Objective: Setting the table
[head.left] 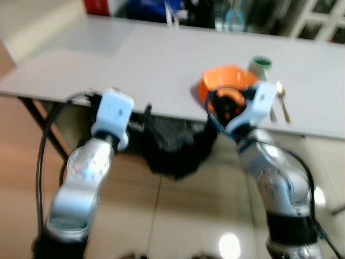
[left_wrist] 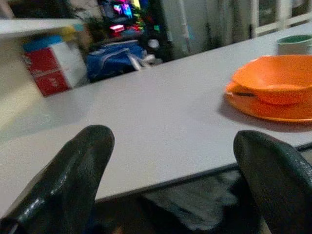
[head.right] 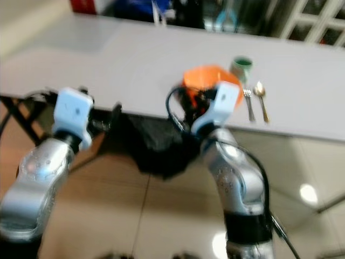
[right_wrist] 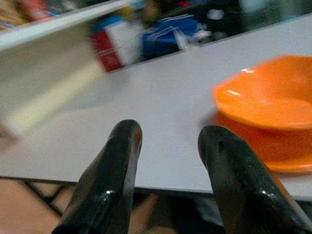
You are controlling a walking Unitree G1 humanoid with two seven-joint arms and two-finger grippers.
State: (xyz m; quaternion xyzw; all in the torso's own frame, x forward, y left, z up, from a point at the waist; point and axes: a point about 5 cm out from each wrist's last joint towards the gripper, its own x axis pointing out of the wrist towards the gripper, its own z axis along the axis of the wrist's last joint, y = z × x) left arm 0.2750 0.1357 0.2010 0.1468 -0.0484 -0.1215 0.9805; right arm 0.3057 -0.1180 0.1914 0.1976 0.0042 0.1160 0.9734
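Orange bowl [head.left: 229, 77] sits on an orange plate [left_wrist: 273, 105] near the table's [head.left: 135, 59] front edge, with a green cup [head.left: 260, 66], fork [head.right: 250, 103] and spoon [head.left: 282, 100] just beside it. Left gripper [left_wrist: 173, 165] hangs at the edge with fingers spread wide. Right gripper [right_wrist: 168, 146] is near the bowl, fingers parted and holding nothing.

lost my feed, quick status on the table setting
Left end effector open, empty, at table edge. Right end effector open, short of orange bowl on plate. Nothing blocking.
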